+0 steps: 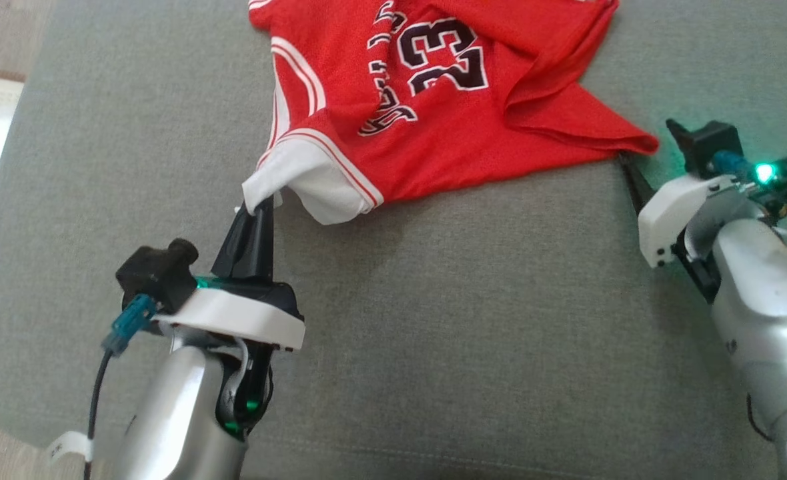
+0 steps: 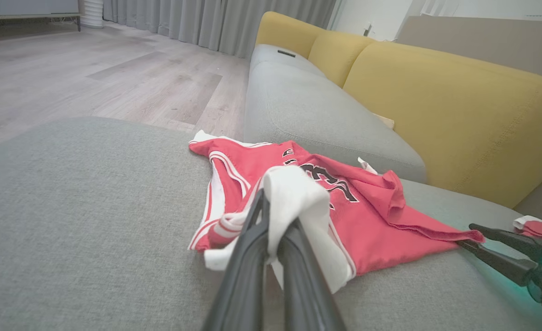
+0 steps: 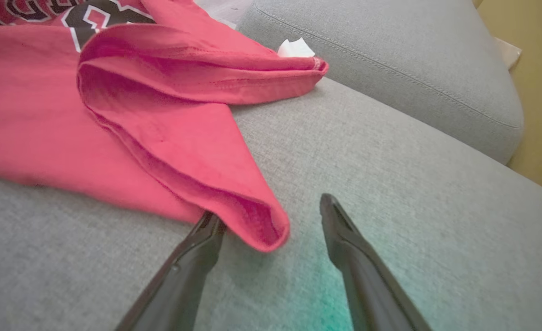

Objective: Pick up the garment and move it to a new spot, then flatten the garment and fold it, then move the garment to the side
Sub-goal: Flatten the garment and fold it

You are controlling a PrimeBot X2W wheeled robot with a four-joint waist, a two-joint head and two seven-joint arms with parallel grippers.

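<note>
On the grey sofa cushion point(image 1: 467, 300): red jersey point(image 1: 433, 87) gripped at one corner.
The left gripper point(image 1: 260, 212) is clamped on the white-trimmed corner; the right gripper point(image 3: 268, 209) stands spread wide, gripping nothing (one finger touches the pointed red corner). A yellow backrest point(image 2: 436, 105) and wooden floor point(image 2: 92, 78) lie beyond. The crumpled jersey's long axis runs left to right between the grippers.

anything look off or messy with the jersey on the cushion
The red jersey lies crumpled, not flat: its right side is folded over itself, ending in a pointed corner by the open right gripper. The left gripper pinches its white trim. No damage shows.
</note>
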